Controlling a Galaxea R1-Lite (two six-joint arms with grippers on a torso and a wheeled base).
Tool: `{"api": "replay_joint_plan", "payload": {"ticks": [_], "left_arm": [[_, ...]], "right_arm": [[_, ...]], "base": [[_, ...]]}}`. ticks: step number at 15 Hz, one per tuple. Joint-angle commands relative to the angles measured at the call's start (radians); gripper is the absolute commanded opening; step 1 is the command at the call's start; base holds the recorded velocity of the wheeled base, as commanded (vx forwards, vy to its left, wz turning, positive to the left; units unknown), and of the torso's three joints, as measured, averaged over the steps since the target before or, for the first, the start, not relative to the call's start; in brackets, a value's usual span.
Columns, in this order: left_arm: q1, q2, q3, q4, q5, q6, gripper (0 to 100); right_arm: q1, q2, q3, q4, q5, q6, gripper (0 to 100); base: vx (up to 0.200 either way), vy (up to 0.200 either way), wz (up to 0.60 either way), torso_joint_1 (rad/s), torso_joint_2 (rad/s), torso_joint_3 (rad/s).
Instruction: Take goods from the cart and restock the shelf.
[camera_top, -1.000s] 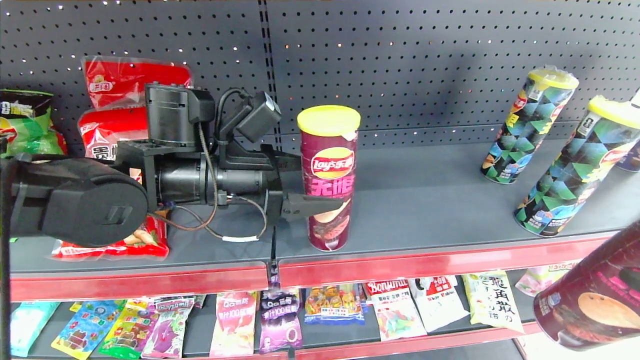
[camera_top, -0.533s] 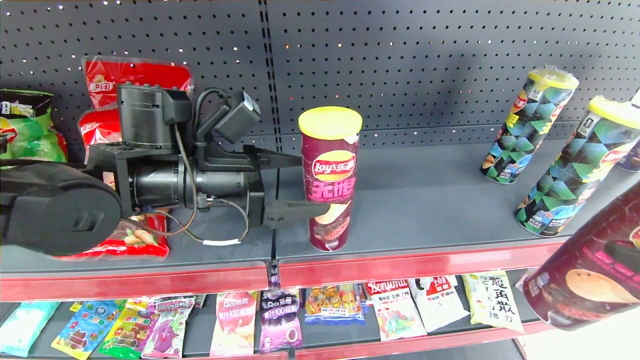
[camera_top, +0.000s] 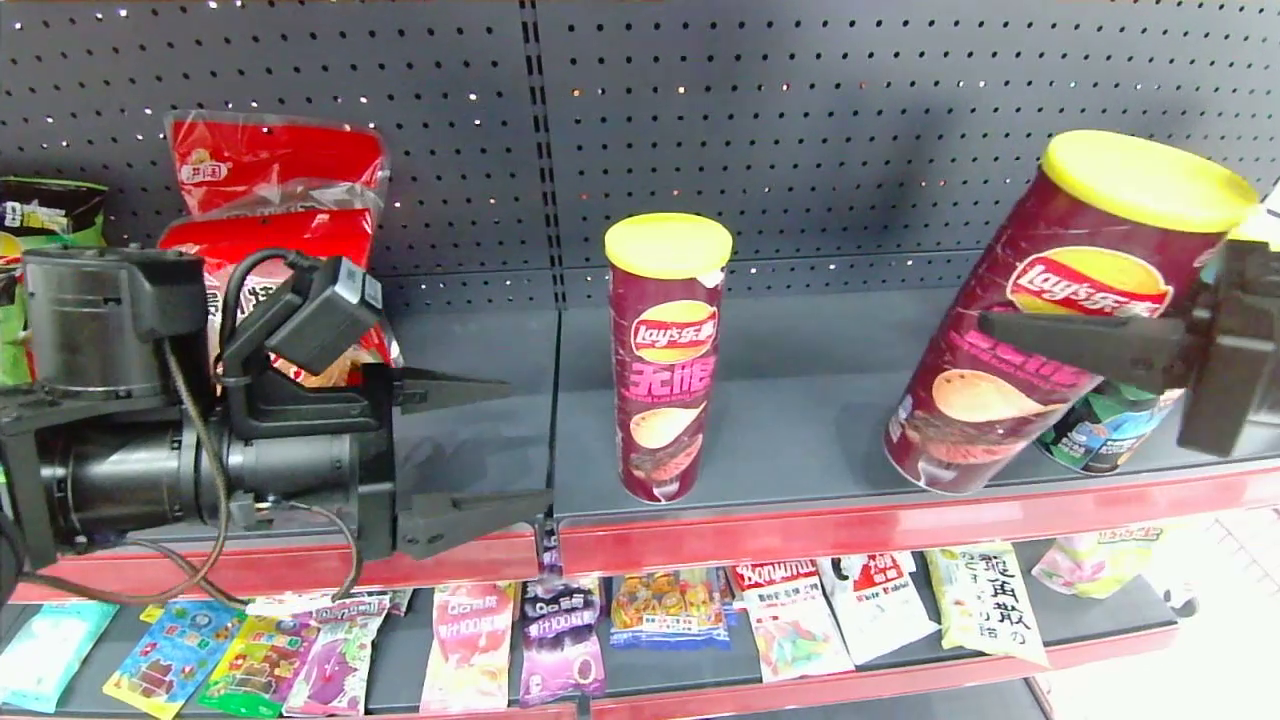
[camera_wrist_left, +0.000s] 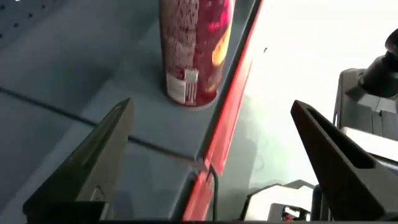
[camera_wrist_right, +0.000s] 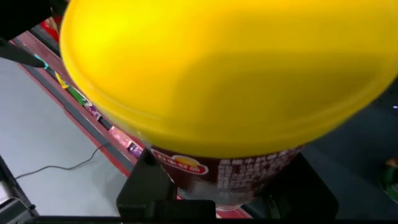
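A maroon chips can (camera_top: 668, 360) with a yellow lid stands upright near the front edge of the grey shelf (camera_top: 800, 400). My left gripper (camera_top: 527, 443) is open and empty, a short way to its left at the shelf edge. In the left wrist view the same can (camera_wrist_left: 193, 50) stands beyond the spread left gripper (camera_wrist_left: 211, 104). My right gripper (camera_top: 1010, 335) is shut on a second maroon chips can (camera_top: 1050, 230), which is tilted over the shelf's right part. In the right wrist view that can's yellow lid (camera_wrist_right: 224, 68) sits above the right gripper (camera_wrist_right: 227, 186).
Red snack bags (camera_top: 270, 190) and a green bag (camera_top: 40, 230) lean against the pegboard at the left. A patterned can (camera_top: 1100, 430) stands partly hidden behind the held can. Several small packets (camera_top: 600, 630) lie on the lower shelf. The shelf's red front lip (camera_top: 800, 525) runs across.
The left gripper has backed away to the left from the standing can. The right gripper has lifted the second can from the lower right up to shelf height, covering the patterned cans.
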Motion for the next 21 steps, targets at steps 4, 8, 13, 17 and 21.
{"api": "replay_joint_plan", "payload": {"ticks": [4,8,13,17,21], "left_arm": [[0.068,-0.227,0.209,0.000,0.033,-0.053,100],[0.066,-0.276,0.225,0.006,0.073,-0.093,100],[0.066,-0.276,0.225,0.006,0.088,-0.093,100],[0.066,-0.281,0.223,0.008,0.098,-0.093,100],[0.065,-0.286,0.225,0.008,0.099,-0.093,100]], "right_arm": [[0.043,0.391,-0.353,-0.013,0.050,0.002,0],[0.060,0.590,-0.576,-0.013,0.067,0.003,0],[0.083,0.699,-0.680,-0.015,0.085,0.003,0],[0.085,0.770,-0.749,-0.015,0.107,0.003,0],[0.094,0.818,-0.820,-0.013,0.110,0.020,0]], "base": [[0.000,0.000,0.00,0.000,0.00,0.000],[0.000,0.000,0.00,0.000,0.00,0.000],[0.000,0.000,0.00,0.000,0.00,0.000],[0.000,0.000,0.00,0.000,0.00,0.000],[0.000,0.000,0.00,0.000,0.00,0.000]]}}
